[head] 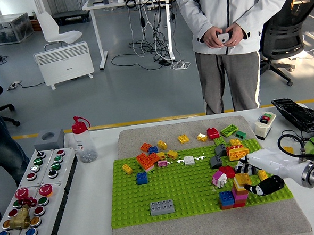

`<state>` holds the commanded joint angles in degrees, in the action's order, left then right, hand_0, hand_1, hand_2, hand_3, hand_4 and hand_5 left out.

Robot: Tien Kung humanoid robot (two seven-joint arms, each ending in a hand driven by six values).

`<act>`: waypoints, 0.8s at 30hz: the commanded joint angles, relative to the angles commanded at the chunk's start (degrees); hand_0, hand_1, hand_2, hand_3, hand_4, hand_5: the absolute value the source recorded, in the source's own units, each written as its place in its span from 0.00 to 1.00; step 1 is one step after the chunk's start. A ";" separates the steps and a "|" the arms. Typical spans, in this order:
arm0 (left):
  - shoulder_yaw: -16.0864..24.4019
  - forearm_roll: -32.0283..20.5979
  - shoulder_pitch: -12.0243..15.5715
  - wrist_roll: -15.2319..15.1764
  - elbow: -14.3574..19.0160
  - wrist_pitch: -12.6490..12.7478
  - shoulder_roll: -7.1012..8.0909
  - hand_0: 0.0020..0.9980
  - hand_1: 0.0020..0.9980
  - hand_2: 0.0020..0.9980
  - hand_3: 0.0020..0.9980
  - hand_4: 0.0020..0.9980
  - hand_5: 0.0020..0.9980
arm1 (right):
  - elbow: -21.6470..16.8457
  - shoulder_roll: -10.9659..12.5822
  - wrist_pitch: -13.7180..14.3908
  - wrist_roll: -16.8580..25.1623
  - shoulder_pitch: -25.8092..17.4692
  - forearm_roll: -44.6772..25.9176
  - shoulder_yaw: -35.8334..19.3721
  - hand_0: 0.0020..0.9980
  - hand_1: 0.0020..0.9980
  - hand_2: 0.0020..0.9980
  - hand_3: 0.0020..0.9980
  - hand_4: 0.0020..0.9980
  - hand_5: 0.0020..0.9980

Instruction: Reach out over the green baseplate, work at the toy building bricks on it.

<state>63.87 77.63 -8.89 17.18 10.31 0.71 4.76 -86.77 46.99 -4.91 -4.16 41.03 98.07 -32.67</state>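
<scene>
The green baseplate (pixel 183 193) lies on a grey mat in mid-table, bricks scattered over its far half. At its right edge the right hand (pixel 256 174) grasps a stacked brick tower (pixel 239 189) — yellow over pink and red — with a blue brick (pixel 226 198) just left of it.

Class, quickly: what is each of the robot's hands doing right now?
Left hand: not in view.
Right hand: over the green baseplate, fingers curled at the small stack of bricks; whether it actually grips them cannot be told.
</scene>
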 joint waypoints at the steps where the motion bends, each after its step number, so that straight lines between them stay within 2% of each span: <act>1: -0.01 -0.01 -0.01 0.00 0.00 0.00 0.01 0.68 0.69 0.68 0.61 0.35 1.00 | -0.01 -0.03 -0.08 -0.09 -0.04 0.05 -0.07 0.54 0.59 0.59 0.52 0.54 0.16; 2: -0.01 -0.01 -0.01 0.00 0.00 0.00 0.01 0.68 0.69 0.68 0.61 0.35 1.00 | -0.02 -0.06 -0.15 -0.16 -0.06 0.09 -0.13 0.59 0.65 0.65 0.56 0.55 0.16; 6: -0.04 -0.02 -0.03 0.01 0.00 -0.02 0.02 0.68 0.69 0.68 0.61 0.35 1.00 | -0.07 -0.08 -0.23 -0.33 -0.15 0.31 -0.36 0.59 0.65 0.65 0.56 0.55 0.16; 7: -0.02 -0.01 -0.03 0.01 0.00 -0.01 0.02 0.68 0.69 0.68 0.61 0.35 1.00 | -0.08 -0.07 -0.26 -0.37 -0.16 0.36 -0.40 0.61 0.68 0.69 0.60 0.57 0.17; 13: -0.06 -0.06 -0.03 0.02 0.00 -0.02 0.01 0.68 0.69 0.68 0.61 0.35 1.00 | -0.20 0.00 -0.82 -0.72 -0.17 0.56 -0.64 0.61 0.68 0.69 0.60 0.57 0.17; 14: -0.06 -0.06 -0.02 0.02 0.00 -0.02 0.01 0.68 0.69 0.68 0.61 0.35 1.00 | -0.23 0.01 -0.96 -0.75 -0.16 0.57 -0.65 0.63 0.69 0.71 0.64 0.59 0.17; 18: -0.10 -0.08 0.00 0.03 0.00 -0.04 0.01 0.68 0.69 0.68 0.61 0.35 1.00 | -0.30 0.03 -1.45 -0.92 -0.17 0.60 -0.74 0.63 0.69 0.71 0.64 0.59 0.17; 19: -0.11 -0.09 0.00 0.03 0.00 -0.04 0.01 0.68 0.69 0.68 0.61 0.35 1.00 | -0.31 0.02 -1.55 -0.98 -0.18 0.61 -0.77 0.64 0.71 0.73 0.68 0.61 0.19; 24: -0.14 -0.09 -0.02 0.03 0.00 -0.05 0.03 0.68 0.69 0.68 0.61 0.35 1.00 | -0.39 0.02 -2.07 -1.41 -0.24 0.52 -0.88 0.64 0.71 0.73 0.68 0.61 0.19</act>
<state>63.73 77.55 -8.91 17.21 10.31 0.66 4.79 -87.16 47.02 -6.98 -5.56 40.80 98.59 -33.56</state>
